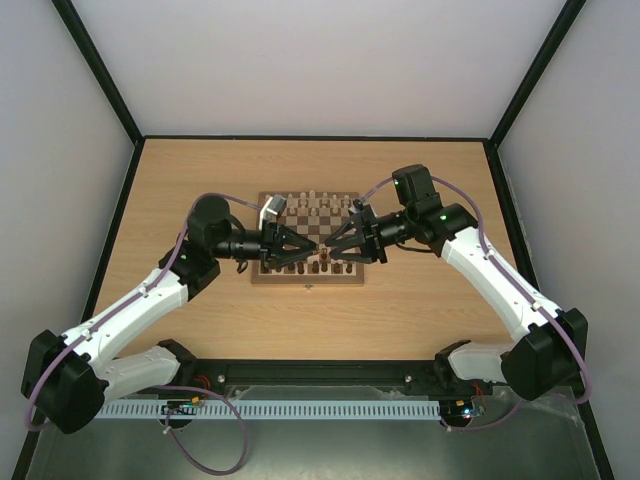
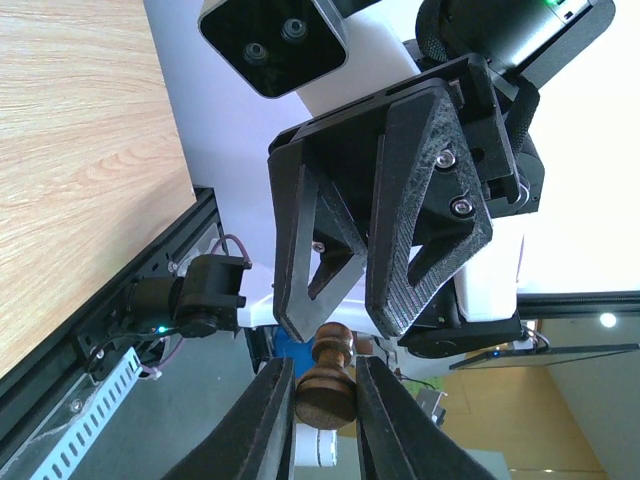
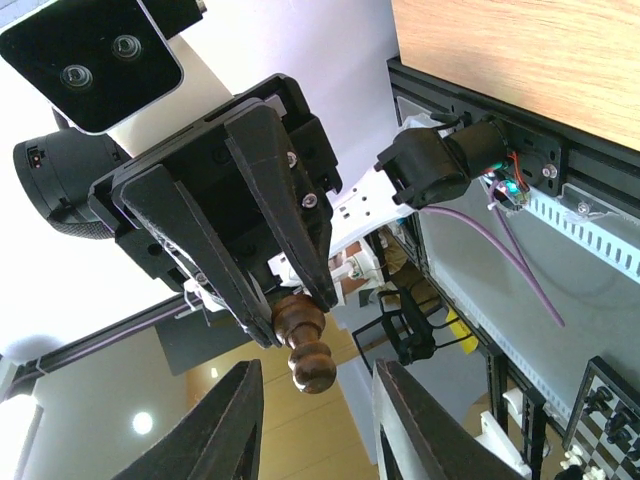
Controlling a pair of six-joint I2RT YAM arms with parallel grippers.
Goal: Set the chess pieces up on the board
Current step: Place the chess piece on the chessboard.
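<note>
From the wrists alone, dark chess piece (image 2: 325, 395) in left pincer (image 2: 322, 366).

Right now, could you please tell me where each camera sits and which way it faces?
Top external: above and behind the arm bases, looking down at the board on the table; both arms show.
Left wrist: on the left arm, looking along the left fingers, shut on a dark chess piece, toward the right fingers.
Right wrist: on the right arm, facing back; its open fingers straddle the piece.
Both wrist views share that piece.
</note>
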